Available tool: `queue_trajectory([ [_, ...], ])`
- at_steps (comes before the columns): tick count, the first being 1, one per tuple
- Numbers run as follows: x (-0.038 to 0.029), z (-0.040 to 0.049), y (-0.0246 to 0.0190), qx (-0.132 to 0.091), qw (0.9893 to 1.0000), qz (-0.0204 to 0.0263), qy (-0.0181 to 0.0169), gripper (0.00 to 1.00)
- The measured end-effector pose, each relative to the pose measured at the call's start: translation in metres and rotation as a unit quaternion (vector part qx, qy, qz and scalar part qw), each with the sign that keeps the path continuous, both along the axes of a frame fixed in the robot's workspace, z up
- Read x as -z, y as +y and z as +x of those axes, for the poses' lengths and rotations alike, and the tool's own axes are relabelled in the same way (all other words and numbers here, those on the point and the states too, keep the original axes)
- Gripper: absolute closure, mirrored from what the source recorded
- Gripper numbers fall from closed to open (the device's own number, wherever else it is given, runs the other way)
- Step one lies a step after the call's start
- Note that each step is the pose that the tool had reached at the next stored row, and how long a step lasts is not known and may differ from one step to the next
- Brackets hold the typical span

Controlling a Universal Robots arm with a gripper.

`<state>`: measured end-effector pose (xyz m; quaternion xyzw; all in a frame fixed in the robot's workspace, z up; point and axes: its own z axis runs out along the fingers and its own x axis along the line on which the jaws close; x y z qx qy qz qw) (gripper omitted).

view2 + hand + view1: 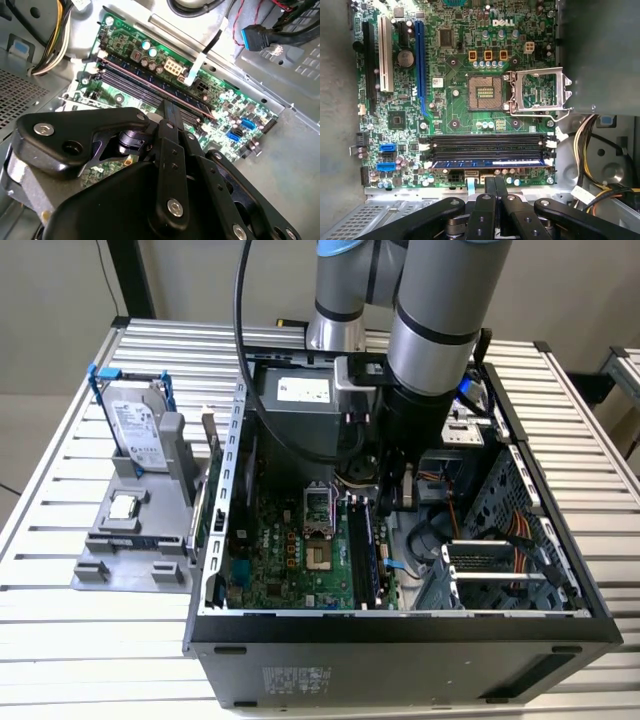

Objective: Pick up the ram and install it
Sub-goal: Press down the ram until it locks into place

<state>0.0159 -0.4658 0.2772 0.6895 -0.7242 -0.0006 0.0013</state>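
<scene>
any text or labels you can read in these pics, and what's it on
White logo print on the motherboard: a maker's mark, left unquoted.
White label on the hard drive: too small to read.
Label on the power supply: too small.
Sticker on the front of the case: blurred.

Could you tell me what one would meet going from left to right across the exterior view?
Hard drive → processor chip → green motherboard → ram → orange cables.

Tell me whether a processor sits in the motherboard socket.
No: in the first wrist view the socket lies bare, its metal frame flipped open beside it.
</scene>
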Motion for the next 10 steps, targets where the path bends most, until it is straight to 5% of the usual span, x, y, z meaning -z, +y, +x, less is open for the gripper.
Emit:
queue_trajectory([
  [10, -0.0087, -0.0001, 0.0000, 0.000, 1.0000, -0.0016, 0.0000, 1.00],
])
